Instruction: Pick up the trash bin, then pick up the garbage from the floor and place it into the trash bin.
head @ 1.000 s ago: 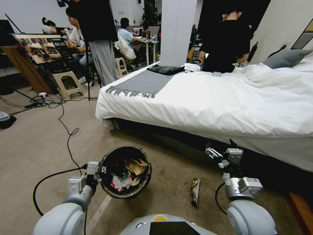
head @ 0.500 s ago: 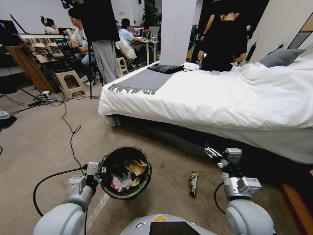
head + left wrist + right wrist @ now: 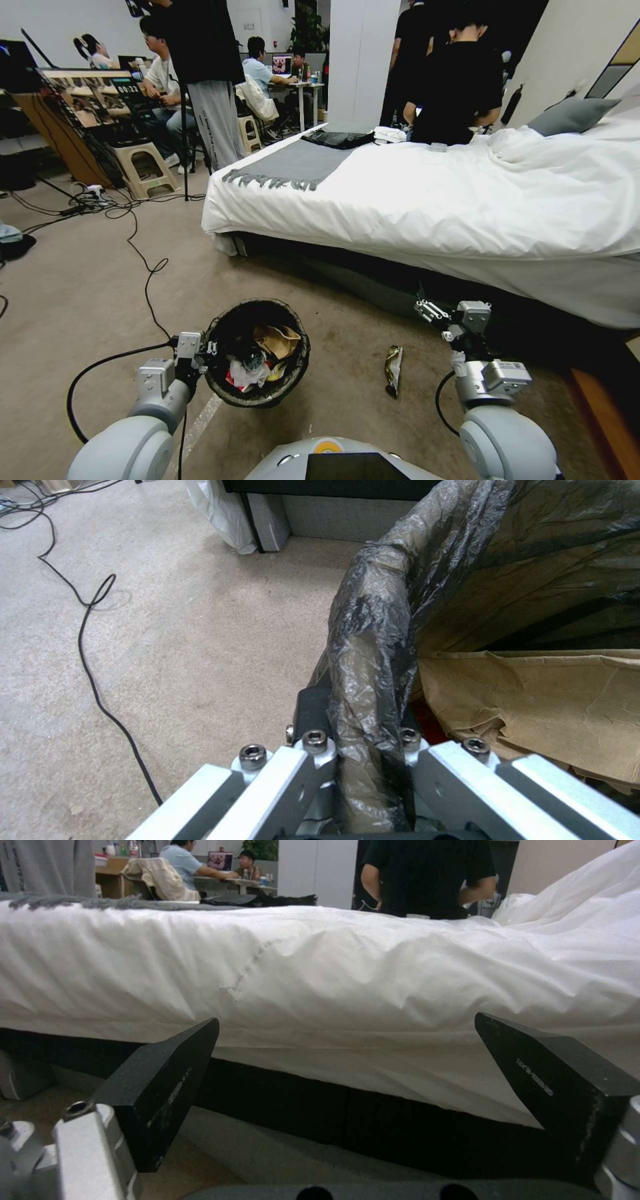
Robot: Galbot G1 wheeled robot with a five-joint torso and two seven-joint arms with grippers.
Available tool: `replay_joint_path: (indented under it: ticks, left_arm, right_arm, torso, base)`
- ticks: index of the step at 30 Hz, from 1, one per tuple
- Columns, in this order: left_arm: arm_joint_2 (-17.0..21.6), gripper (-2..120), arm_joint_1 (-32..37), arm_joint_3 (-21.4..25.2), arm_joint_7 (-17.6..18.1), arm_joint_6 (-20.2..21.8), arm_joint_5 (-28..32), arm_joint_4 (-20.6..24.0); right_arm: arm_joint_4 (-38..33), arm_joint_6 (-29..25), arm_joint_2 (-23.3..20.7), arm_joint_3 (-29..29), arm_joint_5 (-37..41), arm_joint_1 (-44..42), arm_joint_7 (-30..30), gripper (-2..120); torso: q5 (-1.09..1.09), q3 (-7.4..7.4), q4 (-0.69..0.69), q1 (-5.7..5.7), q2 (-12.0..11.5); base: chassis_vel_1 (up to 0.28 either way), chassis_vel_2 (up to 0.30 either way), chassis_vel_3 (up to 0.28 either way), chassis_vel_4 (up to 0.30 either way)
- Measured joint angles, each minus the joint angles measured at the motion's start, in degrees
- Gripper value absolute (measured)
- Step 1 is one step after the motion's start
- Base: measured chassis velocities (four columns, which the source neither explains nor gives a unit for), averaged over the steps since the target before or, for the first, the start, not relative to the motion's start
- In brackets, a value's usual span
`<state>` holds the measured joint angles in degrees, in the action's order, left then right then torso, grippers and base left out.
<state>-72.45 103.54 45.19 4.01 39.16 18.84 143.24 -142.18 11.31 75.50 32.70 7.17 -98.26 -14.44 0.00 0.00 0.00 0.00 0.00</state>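
Note:
The trash bin (image 3: 248, 316), round and lined with a dark bag, hangs off the floor at lower left with my left gripper (image 3: 207, 347) shut on its rim. In the left wrist view my left gripper (image 3: 363, 742) pinches the folded bag (image 3: 373, 630) over the rim. Inside the bin lie a tan paper scrap (image 3: 533, 705) and crumpled wrappers (image 3: 250, 372). One piece of garbage, a dark and gold wrapper (image 3: 393, 369), lies on the carpet to the right of the bin. My right gripper (image 3: 427, 305) hovers open above and right of that wrapper, facing the bed base; its fingers (image 3: 160, 1080) hold nothing.
A bed with a white duvet (image 3: 433, 193) fills the right side, its dark base (image 3: 320, 1120) close in front of my right gripper. Black cables (image 3: 143, 280) trail over the carpet at left. Stools, stands and people are at the back.
The whole head picture has shifted slightly, so the camera has moved a little. Both arms and the held bin keep their places in the picture, while the wrapper on the floor has shifted up, away from me.

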Motion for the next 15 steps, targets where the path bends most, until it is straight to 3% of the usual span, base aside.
replay_joint_path:
  ticks: [7,15]
  left_arm:
    - [0.33,1,0.29,0.09,0.06,0.00,0.26,0.00]
    - [1.45,1,0.60,1.05,0.73,0.04,1.51,0.00]
  right_arm:
    - [5.44,6.12,-3.44,-2.25,5.44,4.23,-2.32,100]
    - [13.28,13.24,-8.49,-7.43,17.19,9.86,-7.01,100]
  torso:
    - [0.00,0.00,0.00,0.00,0.00]
    - [0.00,0.00,0.00,0.00,0.00]
  base:
    - [0.000,0.000,0.000,0.000]
    - [0.000,0.000,0.000,0.000]
